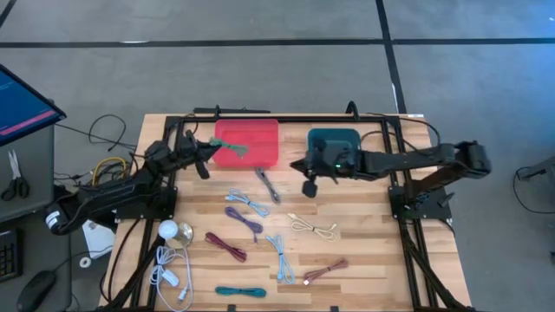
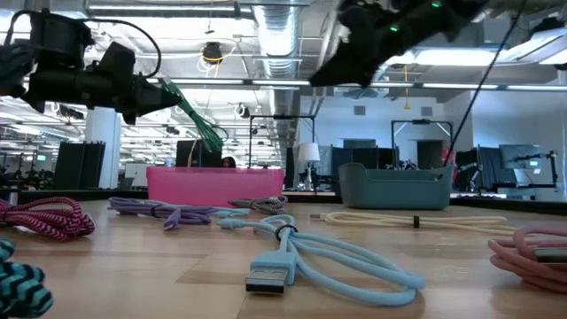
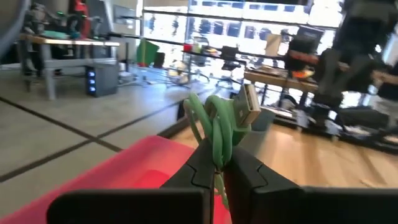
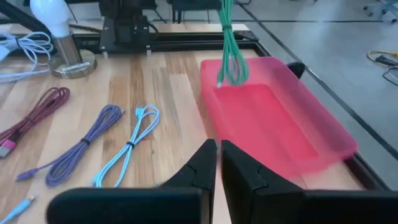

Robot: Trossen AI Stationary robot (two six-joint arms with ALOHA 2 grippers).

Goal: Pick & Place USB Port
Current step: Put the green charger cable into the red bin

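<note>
The left gripper [image 1: 211,149] is clamping a green USB cable [image 1: 232,149] and suspending it over the pink tray [image 1: 260,132]; release is pending. The right gripper [image 1: 310,184], fingers nearly closed and empty, is hovering near the teal bin [image 1: 334,136]. Other cables [image 1: 245,204] are awaiting sorting.

The left gripper [image 2: 155,91] hangs above the pink tray [image 2: 215,184], pinching a green cable [image 2: 197,115] that dangles toward it. Nearest lies a light blue cable [image 2: 319,261]; the teal bin [image 2: 395,187] sits far right, perhaps empty.
</note>
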